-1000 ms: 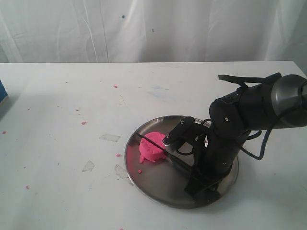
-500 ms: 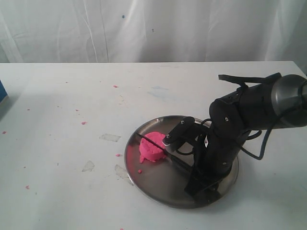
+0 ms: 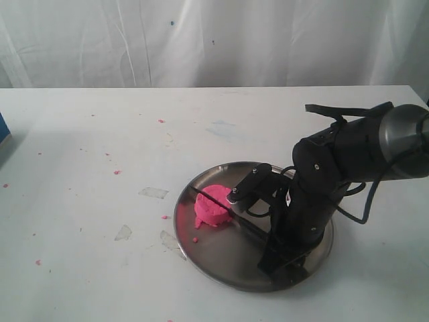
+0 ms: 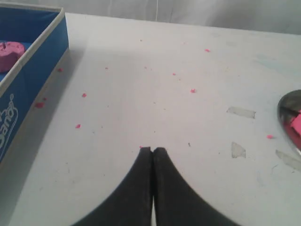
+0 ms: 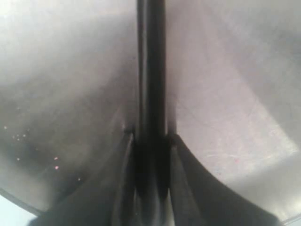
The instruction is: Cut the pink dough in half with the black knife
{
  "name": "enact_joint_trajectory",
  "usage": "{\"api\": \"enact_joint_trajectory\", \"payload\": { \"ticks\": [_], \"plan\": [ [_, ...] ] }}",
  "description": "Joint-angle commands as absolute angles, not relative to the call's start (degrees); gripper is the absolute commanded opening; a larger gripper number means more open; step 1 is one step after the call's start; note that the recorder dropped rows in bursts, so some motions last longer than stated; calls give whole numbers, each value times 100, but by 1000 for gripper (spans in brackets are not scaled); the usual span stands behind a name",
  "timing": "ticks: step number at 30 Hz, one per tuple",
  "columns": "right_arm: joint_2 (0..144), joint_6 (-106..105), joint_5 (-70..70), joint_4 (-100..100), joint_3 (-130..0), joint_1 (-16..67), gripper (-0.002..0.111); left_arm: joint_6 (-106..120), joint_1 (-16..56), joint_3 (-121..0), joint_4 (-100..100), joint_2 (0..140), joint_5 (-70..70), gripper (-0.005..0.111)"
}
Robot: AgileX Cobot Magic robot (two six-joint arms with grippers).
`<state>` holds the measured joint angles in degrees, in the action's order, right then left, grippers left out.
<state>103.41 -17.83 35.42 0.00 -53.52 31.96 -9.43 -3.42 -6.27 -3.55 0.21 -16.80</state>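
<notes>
The pink dough (image 3: 213,206) is a short puck on the left part of the steel plate (image 3: 221,258). The black knife (image 3: 249,231) lies low across the plate, and its blade runs over the top of the dough. My right gripper (image 3: 278,258) is shut on the knife's handle at the plate's near right. The right wrist view shows the knife (image 5: 150,70) held between the fingers of the right gripper (image 5: 150,139), above the plate (image 5: 225,94). My left gripper (image 4: 153,149) is shut and empty over bare table. A sliver of the dough (image 4: 296,123) shows at that view's edge.
A blue box (image 4: 28,70) with another pink lump (image 4: 11,48) in it stands at the table's left side. Tiny pink crumbs (image 3: 117,172) and bits of clear tape (image 3: 153,192) are scattered on the white table. A white curtain hangs behind.
</notes>
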Motion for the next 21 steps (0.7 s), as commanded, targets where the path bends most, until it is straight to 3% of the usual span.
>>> {"api": "enact_joint_trajectory", "payload": {
  "ticks": [1,14,21],
  "plan": [
    [10357,-1777,3610,0,-5353,3192,0,-1030,-311,-462,0,0,-1713,0],
    [10357,-1777,3598,39,-5353,3192,0,-1181,-302,-378,0,0,-390,0],
    [10357,-1777,3587,39,-5353,3192,0,-1170,-302,-378,0,0,-348,0]
  ]
}}
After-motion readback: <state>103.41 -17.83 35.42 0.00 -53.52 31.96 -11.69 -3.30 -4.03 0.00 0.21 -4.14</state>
